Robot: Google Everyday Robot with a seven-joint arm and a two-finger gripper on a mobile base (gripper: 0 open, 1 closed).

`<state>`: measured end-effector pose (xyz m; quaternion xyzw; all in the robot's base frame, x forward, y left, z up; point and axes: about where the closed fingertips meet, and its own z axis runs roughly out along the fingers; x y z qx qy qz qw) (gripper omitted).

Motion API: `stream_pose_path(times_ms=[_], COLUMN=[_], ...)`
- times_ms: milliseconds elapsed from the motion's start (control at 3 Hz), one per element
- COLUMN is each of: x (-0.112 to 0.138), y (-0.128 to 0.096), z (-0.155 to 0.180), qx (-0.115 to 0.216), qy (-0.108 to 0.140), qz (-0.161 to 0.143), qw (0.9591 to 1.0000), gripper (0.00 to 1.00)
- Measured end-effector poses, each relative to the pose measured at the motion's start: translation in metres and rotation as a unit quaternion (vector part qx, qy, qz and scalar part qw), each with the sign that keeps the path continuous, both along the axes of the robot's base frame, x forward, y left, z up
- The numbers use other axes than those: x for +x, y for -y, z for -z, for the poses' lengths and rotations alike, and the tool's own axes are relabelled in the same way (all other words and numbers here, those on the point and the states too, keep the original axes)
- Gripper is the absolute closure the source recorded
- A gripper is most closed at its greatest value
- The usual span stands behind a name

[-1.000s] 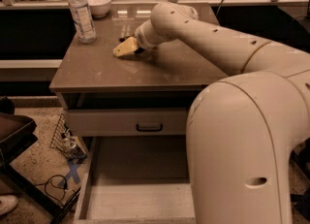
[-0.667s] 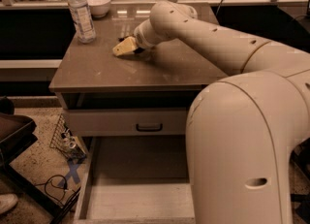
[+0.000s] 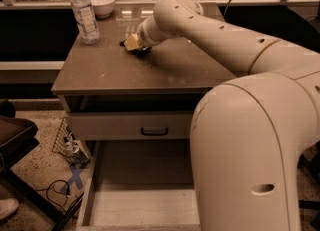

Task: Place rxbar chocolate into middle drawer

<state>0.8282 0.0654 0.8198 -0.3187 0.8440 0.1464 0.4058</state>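
The gripper [image 3: 132, 42] sits low on the bench [image 3: 165, 72] toward its back edge, over the dark rxbar chocolate [image 3: 144, 50]; I cannot tell how its jaws stand. The middle drawer [image 3: 145, 207] stands pulled out below the bench's front edge, its floor open from above.

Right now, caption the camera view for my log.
The gripper is down at the countertop near a water bottle; the drawer below stands open.

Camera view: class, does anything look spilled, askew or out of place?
Nothing stands out. The water bottle stands upright on the counter, the gripper sits low over that counter near the bottle, and the middle drawer is pulled out straight.
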Motion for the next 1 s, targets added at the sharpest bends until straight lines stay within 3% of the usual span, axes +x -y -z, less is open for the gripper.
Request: stream_pose_path(times_ms=[333,667,1000], x=[0.004,0.006,-0.005], y=[-0.002,0.011,0.042], z=[-0.007,-0.041,-0.107], qx=[-0.001,0.004,0.021], qy=[-0.001,0.01,0.05], qz=[-0.003,-0.013,-0.034], qw=[1.0,0.9999,0.9979], gripper=[1.0,1.0,1.0])
